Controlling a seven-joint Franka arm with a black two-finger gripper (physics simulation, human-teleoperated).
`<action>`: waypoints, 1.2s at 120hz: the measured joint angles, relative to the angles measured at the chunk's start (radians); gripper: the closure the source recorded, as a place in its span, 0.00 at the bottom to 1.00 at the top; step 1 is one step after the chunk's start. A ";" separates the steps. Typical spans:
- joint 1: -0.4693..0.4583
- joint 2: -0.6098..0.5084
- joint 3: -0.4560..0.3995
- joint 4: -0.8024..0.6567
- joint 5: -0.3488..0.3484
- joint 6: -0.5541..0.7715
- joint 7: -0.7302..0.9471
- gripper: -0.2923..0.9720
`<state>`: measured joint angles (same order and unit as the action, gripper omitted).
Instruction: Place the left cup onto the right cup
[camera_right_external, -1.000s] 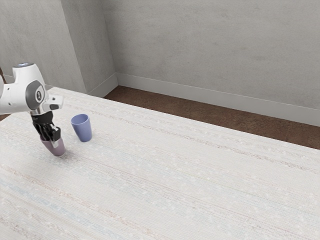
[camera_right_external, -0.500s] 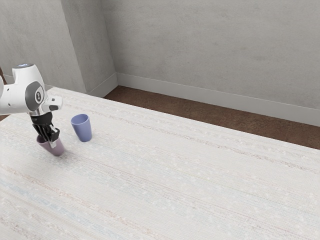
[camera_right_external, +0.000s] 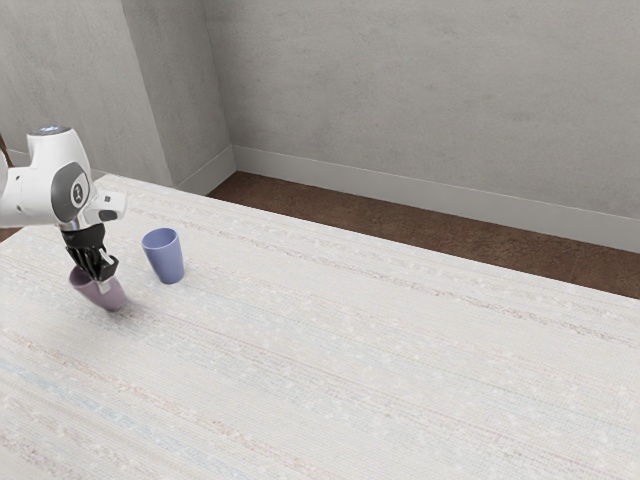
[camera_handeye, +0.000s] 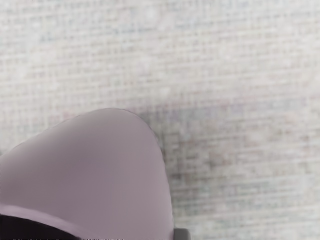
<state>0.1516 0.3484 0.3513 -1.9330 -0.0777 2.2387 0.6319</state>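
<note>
A mauve cup (camera_right_external: 100, 291) hangs tilted just above the table at the exterior view's left, with my gripper (camera_right_external: 96, 272) shut on its rim. The same mauve cup (camera_handeye: 95, 175) bulges large under my hand in the wrist view, and its shadow falls on the cloth beside it. A blue cup (camera_right_external: 163, 255) stands upright on the table a short way toward the exterior view's right of the gripper, apart from the mauve cup.
The table (camera_right_external: 380, 370) has a pale woven cover and stretches wide toward the exterior view's right. Grey walls and a strip of brown floor (camera_right_external: 420, 225) lie behind its far edge.
My gripper has lifted the mauve cup slightly and drifted a little toward the exterior view's left. The blue cup has stayed put.
</note>
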 joint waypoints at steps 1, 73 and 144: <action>0.000 0.000 0.000 0.000 0.001 0.001 0.000 0.84; -0.035 -0.046 -0.002 0.094 0.127 -0.081 -0.033 0.85; -0.123 0.103 -0.030 0.474 0.175 -0.466 -0.126 0.85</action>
<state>0.0282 0.4510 0.3210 -1.4587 0.0975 1.7726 0.5058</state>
